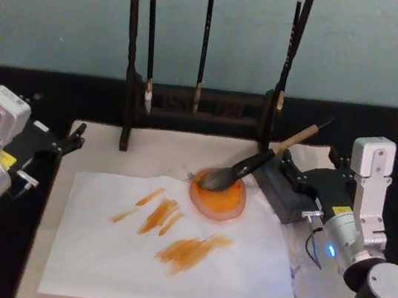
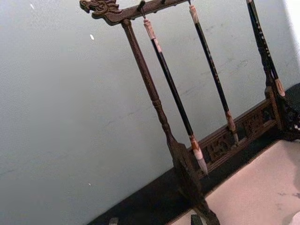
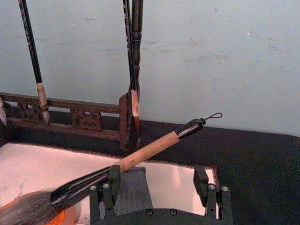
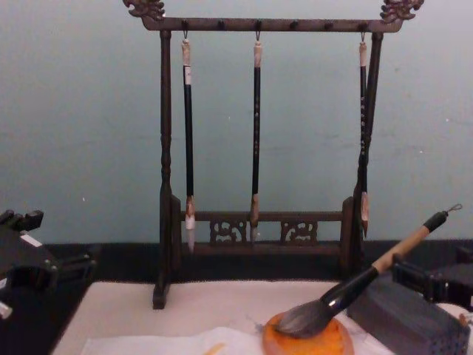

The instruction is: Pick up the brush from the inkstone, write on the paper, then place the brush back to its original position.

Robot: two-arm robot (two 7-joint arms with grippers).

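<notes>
The right gripper [image 1: 285, 173] sits at the right of the head view, its arm reaching in from the lower right and its fingers [image 3: 114, 180] pointing toward the frame's centre. In the right wrist view the fingers stand spread apart, one on each side of the grey block [image 3: 132, 190]; the brush [image 3: 140, 153] crosses just beside the left-hand finger, its tan handle rising toward the upper right of that frame, and whether finger and handle touch cannot be told. The fingers are not closed on it. In the head view the brush [image 1: 257, 162] lies slanted near the centre right, its bushy tip resting in the orange inkstone [image 1: 218, 197] and its handle leaning back over the block [image 1: 286, 192], end cap toward the upper right. The inkstone overlaps the upper right corner of the paper [image 1: 167, 264], which lies in the lower centre on the mat [image 1: 95, 141] and bears orange strokes. The left gripper [image 1: 73, 139] is at the left edge of the head view, held in the air at the mat's left edge, its fingers open and empty. Behind, at the top centre, a dark wooden rack [image 4: 164, 148] holds three thin hanging brushes [image 4: 256, 140].
</notes>
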